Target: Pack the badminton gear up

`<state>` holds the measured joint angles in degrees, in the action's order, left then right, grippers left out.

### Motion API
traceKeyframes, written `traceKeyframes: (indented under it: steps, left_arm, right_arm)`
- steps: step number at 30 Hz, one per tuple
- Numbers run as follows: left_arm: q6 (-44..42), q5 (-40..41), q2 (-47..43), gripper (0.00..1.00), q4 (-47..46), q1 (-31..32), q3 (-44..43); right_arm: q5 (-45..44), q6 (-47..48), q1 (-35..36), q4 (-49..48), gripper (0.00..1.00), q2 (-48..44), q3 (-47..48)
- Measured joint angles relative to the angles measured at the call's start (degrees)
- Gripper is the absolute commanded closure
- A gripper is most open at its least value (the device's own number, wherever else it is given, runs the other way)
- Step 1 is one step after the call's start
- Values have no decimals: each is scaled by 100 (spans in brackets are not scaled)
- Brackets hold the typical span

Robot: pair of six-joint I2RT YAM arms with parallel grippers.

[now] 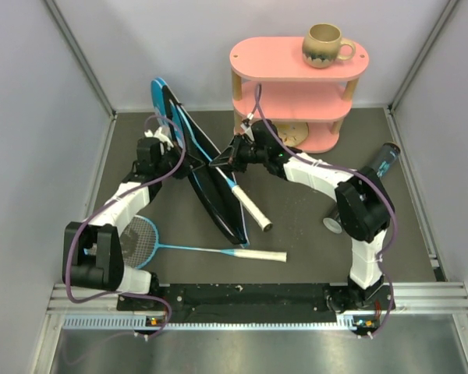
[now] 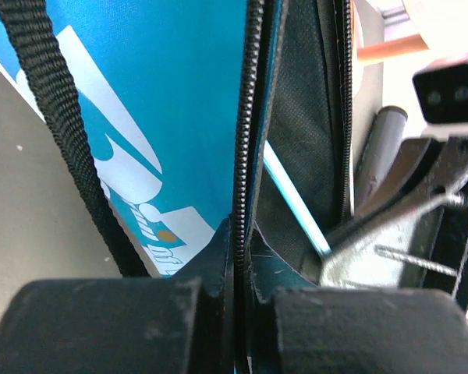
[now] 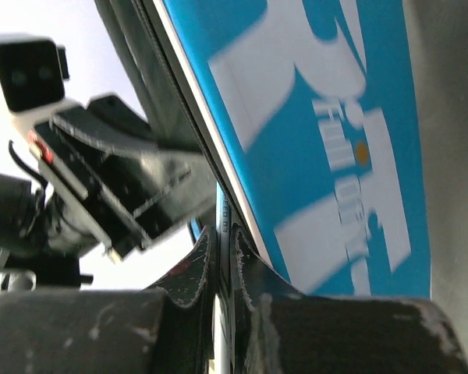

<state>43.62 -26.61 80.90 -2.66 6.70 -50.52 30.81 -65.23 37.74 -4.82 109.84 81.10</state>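
The blue cover (image 1: 207, 183) stands on edge mid-table, its black inside open toward the right. My left gripper (image 1: 174, 142) is shut on its zipper edge (image 2: 238, 257). My right gripper (image 1: 221, 164) is shut on the cover's black rim, beside the light-blue shaft of a racket (image 3: 222, 249) that lies partly inside the cover (image 3: 320, 117). The racket's white handle (image 1: 249, 206) sticks out toward the front. The shaft (image 2: 296, 204) also shows in the left wrist view. The second racket (image 1: 195, 248) lies flat near the front. The long black tube (image 1: 384, 160) lies at the right. No shuttlecocks are in view.
The pink three-tier shelf (image 1: 296, 82) stands at the back with the beige mug (image 1: 326, 44) on top. A small round cap-like object (image 1: 330, 224) lies beside the right arm. Grey walls close in the left, right and back.
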Motion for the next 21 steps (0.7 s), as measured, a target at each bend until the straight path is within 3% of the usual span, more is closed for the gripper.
traceKeyframes:
  steps: [14, 21]
  left_arm:
    - [636, -146, -214, 100, -46, 400, 151]
    - [807, -39, -238, 100, -111, 455, 201]
  right_arm:
    - [-2028, 920, 380, 651, 100, 308, 894]
    - [-2435, 1823, 450, 374, 100, 455, 894]
